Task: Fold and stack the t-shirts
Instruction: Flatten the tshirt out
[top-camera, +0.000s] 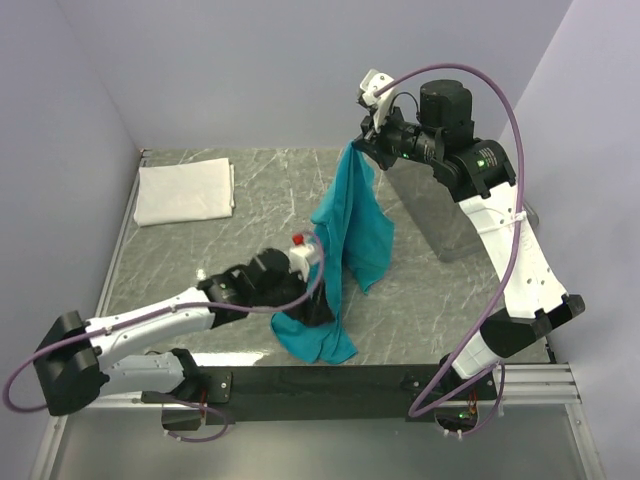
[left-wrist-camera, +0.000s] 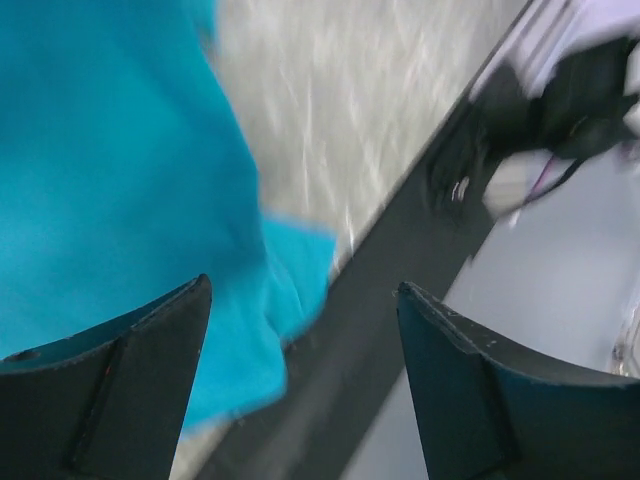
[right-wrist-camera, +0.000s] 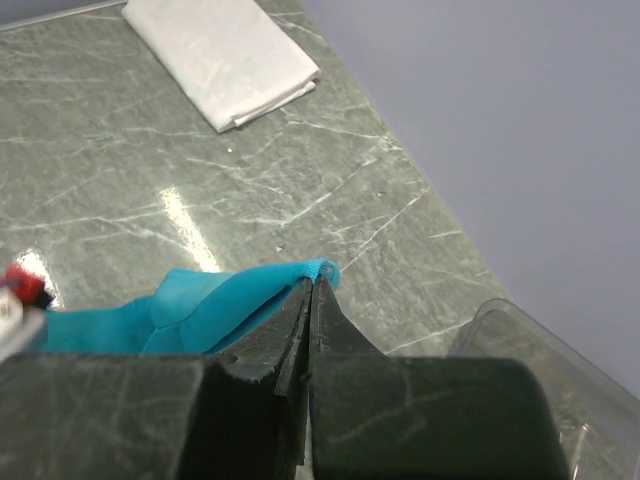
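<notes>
Worktop (top-camera: 260, 200): grey-green marbled slab with pale veining, glossy, and a black rail (top-camera: 330, 380) along the near edge.
- White t-shirt (top-camera: 185, 192): folded into a flat rectangle, lying at the far left corner.
- Clear plastic tray (top-camera: 440, 215): rectangular, by the right edge, towards the far side.
- Teal-blue t-shirt (top-camera: 350, 225): only its bunched lower end rests on the surface, at the middle of the near edge; the rest hangs clear above.

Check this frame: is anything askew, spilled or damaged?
Nothing spilled or damaged. The teal t-shirt dangles bunched from the shut right gripper, its lower end crumpled by the table's near edge beside the open left gripper. The white t-shirt lies neatly folded.
</notes>
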